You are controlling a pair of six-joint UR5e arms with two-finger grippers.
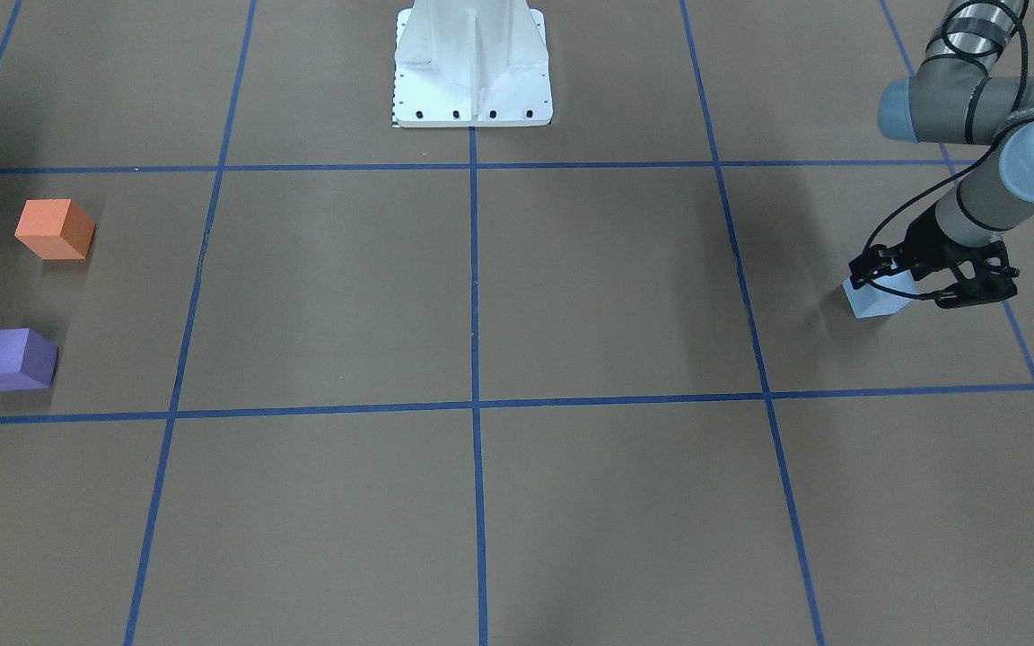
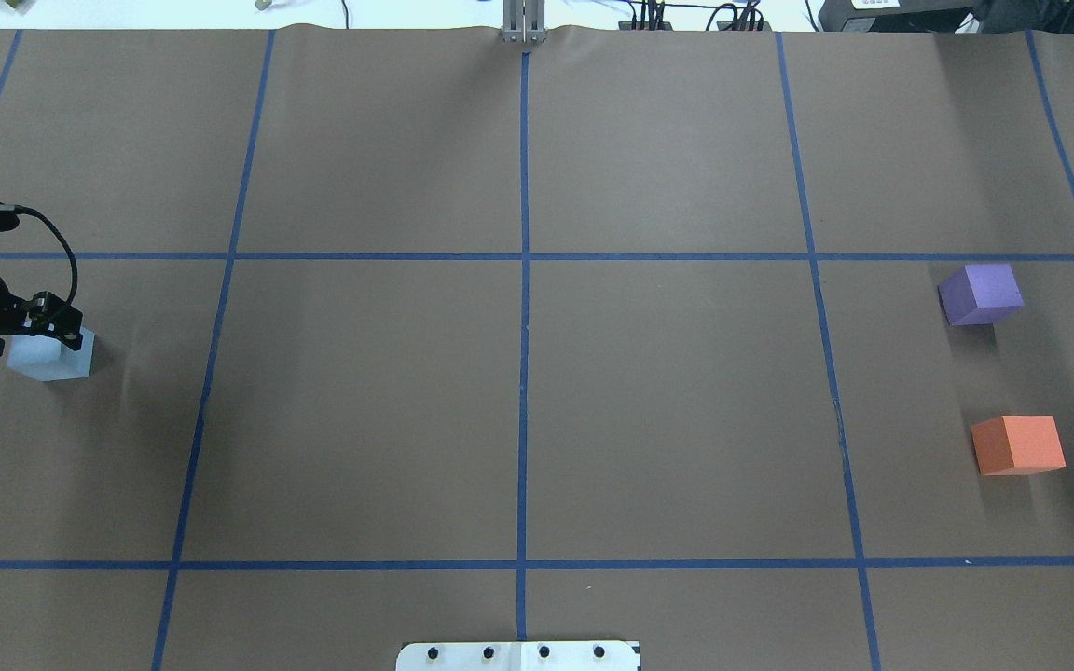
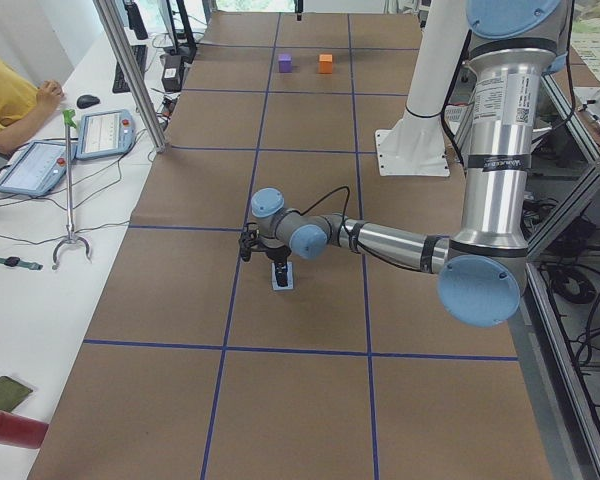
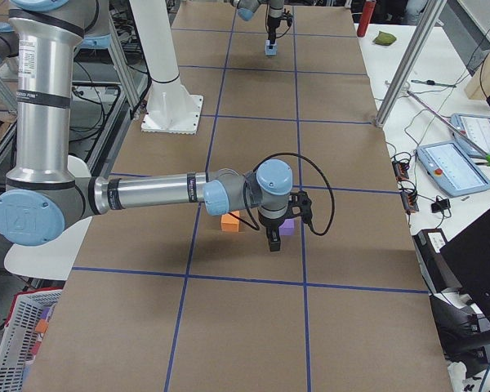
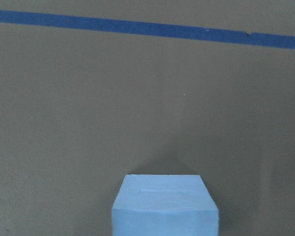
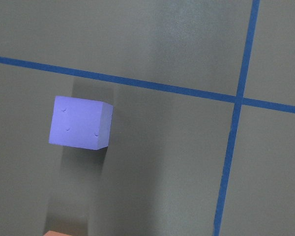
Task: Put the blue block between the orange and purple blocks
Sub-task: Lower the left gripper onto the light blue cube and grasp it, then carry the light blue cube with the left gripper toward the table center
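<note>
**A:** Left fingers status?

**B:** I read the left fingers (image 1: 876, 266) as spread, not clamped. They hang over the blue block (image 1: 876, 303), one to each side of its top. I can't confirm contact.

**A:** Block pose?

**B:** It's cube-like, with no long axis I can pick out. It sits flat on the bench (image 1: 337, 296), faces turned slightly off the blue tape lines (image 1: 474, 269). It's at the robot's left end, in the middle row of the grid.

**A:** Targets?

**B:** The orange block (image 1: 55, 229) and purple block (image 1: 13, 359) are at the opposite end, well apart from the blue one. The two don't touch and there's a gap between them. Purple is the one farther from the white pedestal (image 1: 472, 72).

**A:** Anything in the way?

**B:** The right arm reaches out high, off to the outer side of that pair. In the side view the right fingers (image 4: 274, 241) only seem to hang just beside the purple block. I can't tell whether they're released or clenched, since only the side camera shows them.
</note>
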